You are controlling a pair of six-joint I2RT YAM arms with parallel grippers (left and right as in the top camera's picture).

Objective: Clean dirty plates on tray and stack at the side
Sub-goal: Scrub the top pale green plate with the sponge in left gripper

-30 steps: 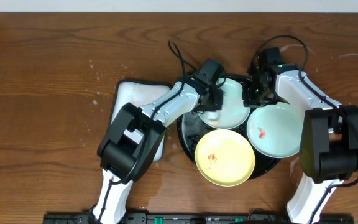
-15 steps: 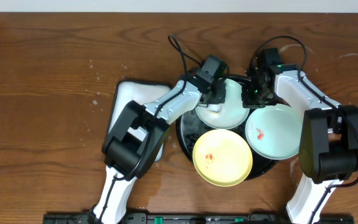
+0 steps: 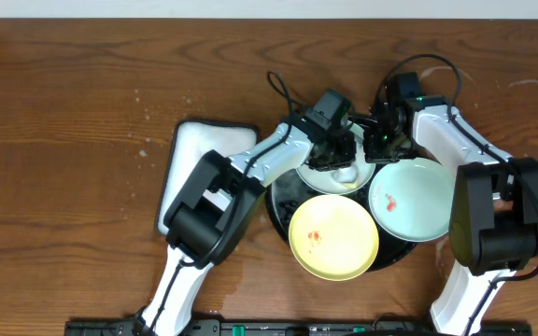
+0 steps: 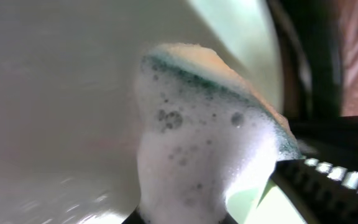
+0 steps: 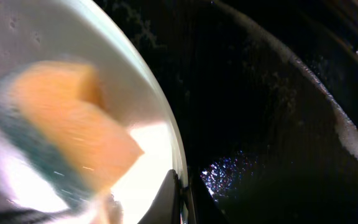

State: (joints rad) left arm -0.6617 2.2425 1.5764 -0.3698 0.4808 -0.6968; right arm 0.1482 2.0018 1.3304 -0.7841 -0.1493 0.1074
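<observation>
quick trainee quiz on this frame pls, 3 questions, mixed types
1. True or false: the left gripper holds a foamy sponge.
2. How many plates sit on the tray? A two, B three, C four.
3. Fill in: the right gripper is shut on the rear plate at its ___.

Key: 1 true; 2 B; 3 rim.
</observation>
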